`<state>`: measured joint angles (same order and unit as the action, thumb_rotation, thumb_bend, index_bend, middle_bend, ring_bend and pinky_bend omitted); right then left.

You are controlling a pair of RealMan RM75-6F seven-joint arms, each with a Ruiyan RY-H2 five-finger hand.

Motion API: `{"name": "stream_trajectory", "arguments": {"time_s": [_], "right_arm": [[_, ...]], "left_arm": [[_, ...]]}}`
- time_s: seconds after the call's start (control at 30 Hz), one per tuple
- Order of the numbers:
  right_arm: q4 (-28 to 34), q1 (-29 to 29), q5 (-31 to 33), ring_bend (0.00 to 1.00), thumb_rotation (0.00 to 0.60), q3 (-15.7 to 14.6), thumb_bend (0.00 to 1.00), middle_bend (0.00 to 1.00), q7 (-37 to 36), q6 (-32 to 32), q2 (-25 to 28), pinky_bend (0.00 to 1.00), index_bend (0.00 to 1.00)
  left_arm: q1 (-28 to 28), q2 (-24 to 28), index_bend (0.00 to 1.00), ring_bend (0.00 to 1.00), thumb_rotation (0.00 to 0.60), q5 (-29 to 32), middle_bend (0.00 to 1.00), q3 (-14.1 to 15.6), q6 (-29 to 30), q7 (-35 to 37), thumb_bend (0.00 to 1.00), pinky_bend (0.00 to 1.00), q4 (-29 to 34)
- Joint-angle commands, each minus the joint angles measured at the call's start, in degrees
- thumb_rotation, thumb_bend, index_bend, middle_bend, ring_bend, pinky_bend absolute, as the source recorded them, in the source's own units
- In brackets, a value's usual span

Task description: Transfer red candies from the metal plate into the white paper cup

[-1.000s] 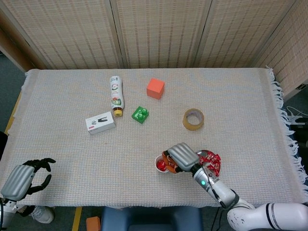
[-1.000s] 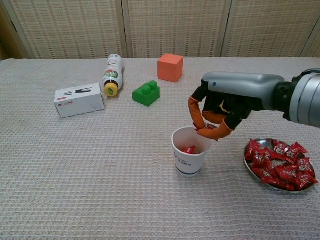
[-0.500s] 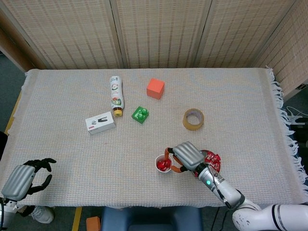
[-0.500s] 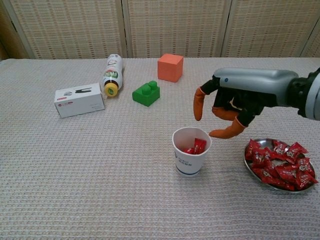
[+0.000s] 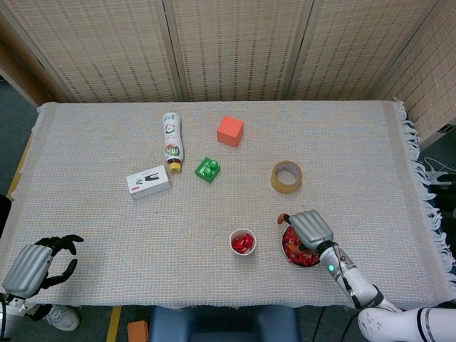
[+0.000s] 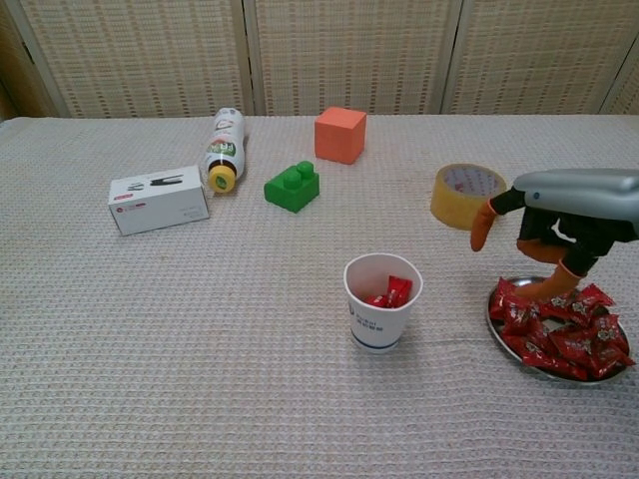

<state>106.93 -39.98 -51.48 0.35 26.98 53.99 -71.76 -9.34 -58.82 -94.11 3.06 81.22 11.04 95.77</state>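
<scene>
The white paper cup [image 6: 381, 301] [image 5: 242, 241] stands upright near the table's front edge with a few red candies [image 6: 389, 293] inside. To its right the metal plate [image 6: 509, 346] [image 5: 286, 251] holds a heap of red candies [image 6: 561, 330]. My right hand [image 6: 559, 215] [image 5: 309, 228] hovers just above the plate with its orange-tipped fingers [image 6: 481, 226] spread downward and nothing between them. My left hand [image 5: 35, 262] hangs off the table's front left corner, fingers apart and empty; the chest view does not show it.
A roll of tape [image 6: 465, 195] lies just behind my right hand. Further back are an orange cube [image 6: 340, 135], a green brick [image 6: 293, 186], a lying bottle [image 6: 224, 147] and a small white box [image 6: 159, 201].
My right hand let a candy drop into the cup, then swung right from above the cup to above the plate. The left hand stayed put.
</scene>
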Motion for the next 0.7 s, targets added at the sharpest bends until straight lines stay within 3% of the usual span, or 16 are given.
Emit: {"name": "stream_trajectory", "arguments": {"time_s": [0.03,0.5,0.7], "right_arm": [[-2.38,-1.46,5.52,0.77,0.600,-1.01,0.13,0.88,2.76,-2.21,-0.29,1.00,0.26],[-4.73,-4.12,12.74,0.77,0.600,-3.52,0.13,0.88,6.59,-3.67,-2.30,1.00,0.29],[-5.26,-4.72,14.12,0.77,0.600,-4.47,0.13,0.88,7.57,-3.52,-2.81,1.00,0.35]], "left_arm": [[0.03,-0.02,0.30,0.40,0.600,0.17,0.48,-0.08,0.02,0.06,0.43,0.41,-0.05],[0.11,0.03,0.30,0.40,0.600,0.15,0.48,-0.12,0.25,0.40,0.43,0.41,-0.15],[0.10,0.02,0.30,0.40,0.600,0.17,0.48,-0.12,0.22,0.44,0.43,0.41,-0.16]]}}
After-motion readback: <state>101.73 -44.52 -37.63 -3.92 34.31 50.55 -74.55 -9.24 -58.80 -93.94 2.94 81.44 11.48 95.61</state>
